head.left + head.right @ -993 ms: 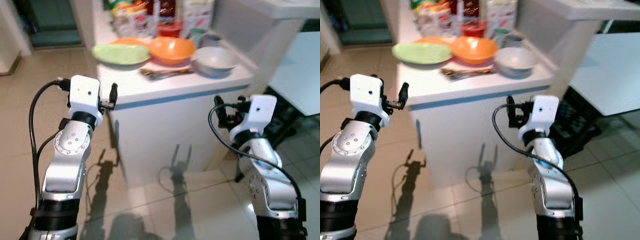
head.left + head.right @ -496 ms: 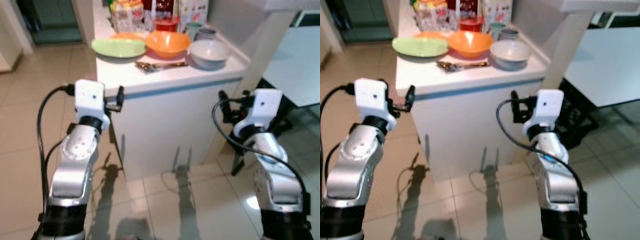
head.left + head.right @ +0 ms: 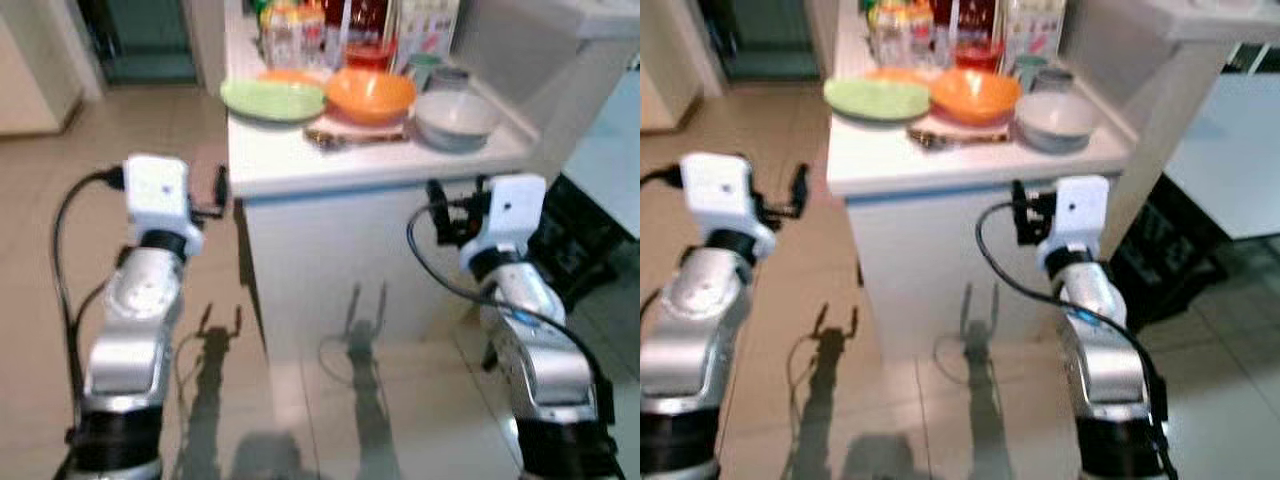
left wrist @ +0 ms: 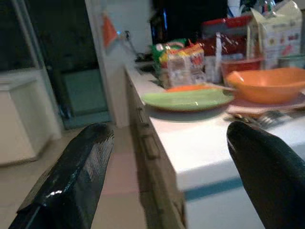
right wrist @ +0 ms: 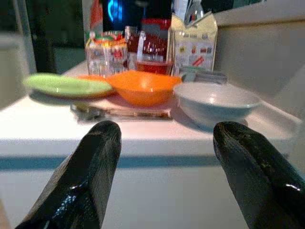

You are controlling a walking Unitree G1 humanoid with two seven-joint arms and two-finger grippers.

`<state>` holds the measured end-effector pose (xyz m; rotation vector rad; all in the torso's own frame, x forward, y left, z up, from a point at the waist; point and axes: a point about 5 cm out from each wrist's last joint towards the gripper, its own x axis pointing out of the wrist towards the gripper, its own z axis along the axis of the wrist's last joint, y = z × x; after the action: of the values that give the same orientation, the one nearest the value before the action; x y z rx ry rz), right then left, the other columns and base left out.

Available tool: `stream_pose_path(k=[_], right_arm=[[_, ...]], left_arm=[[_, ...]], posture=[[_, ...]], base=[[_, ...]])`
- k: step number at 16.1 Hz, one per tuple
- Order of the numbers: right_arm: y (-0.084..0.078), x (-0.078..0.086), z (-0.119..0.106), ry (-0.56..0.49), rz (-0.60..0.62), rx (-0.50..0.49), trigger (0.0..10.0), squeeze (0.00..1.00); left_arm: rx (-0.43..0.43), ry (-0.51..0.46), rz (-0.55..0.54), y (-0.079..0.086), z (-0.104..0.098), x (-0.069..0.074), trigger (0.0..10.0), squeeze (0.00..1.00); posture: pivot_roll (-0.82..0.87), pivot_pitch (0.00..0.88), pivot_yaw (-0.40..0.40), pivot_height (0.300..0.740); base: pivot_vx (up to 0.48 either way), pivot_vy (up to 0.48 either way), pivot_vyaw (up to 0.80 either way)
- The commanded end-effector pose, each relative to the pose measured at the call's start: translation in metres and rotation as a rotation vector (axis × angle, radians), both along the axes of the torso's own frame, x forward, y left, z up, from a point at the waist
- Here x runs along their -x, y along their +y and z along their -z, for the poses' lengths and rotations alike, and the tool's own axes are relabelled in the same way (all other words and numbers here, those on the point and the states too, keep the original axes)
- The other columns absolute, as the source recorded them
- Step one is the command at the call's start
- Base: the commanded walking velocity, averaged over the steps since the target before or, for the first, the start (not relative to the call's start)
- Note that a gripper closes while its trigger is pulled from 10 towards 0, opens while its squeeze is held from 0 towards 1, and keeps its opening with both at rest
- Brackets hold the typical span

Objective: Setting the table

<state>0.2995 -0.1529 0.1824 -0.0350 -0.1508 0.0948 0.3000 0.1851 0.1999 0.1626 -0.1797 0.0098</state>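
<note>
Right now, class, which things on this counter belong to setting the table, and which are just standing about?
For the table: green plate, orange bowl, white bowl, cutlery.

Just standing about: snack packets, red-lidded tub, carton, cups.

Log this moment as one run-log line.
stage: facing counter | left gripper: open, empty | right gripper: open, empty | dishes untouched: green plate, orange bowl, white bowl

White counter (image 3: 300, 165) with blue edge stripe — green plate (image 3: 272, 98), orange bowl (image 3: 371, 93) on pink mat (image 5: 138, 109), white bowl (image 3: 455, 117), cutlery (image 3: 340, 137) near front, packages and jars (image 5: 143, 45) behind.
</note>
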Motion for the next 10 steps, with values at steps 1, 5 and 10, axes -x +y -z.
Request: stream_pose_path(k=[1, 5, 10], right_arm=[[-0.0107, 0.0007, -0.0030, -0.016, 0.037, -0.014, 10.0, 0.00], [-0.0101, 0.0013, -0.0065, -0.037, 0.039, -0.026, 10.0, 0.00], [-0.0114, -0.0011, -0.0098, -0.047, 0.034, -0.049, 10.0, 0.00]], left_arm=[[0.001, -0.018, 0.027, -0.0078, -0.0053, -0.0025, 10.0, 0.00], [-0.001, -0.029, 0.033, -0.0071, -0.0072, -0.0040, 10.0, 0.00], [-0.002, -0.040, 0.031, -0.0058, -0.0098, -0.0057, 10.0, 0.00]], posture=[[0.05, 0.000, 0.004, 0.740], [0.05, 0.000, 0.006, 0.740], [0.05, 0.000, 0.004, 0.740]], base=[[0.394, 0.000, 0.00], [0.398, 0.000, 0.00], [0.403, 0.000, 0.00]])
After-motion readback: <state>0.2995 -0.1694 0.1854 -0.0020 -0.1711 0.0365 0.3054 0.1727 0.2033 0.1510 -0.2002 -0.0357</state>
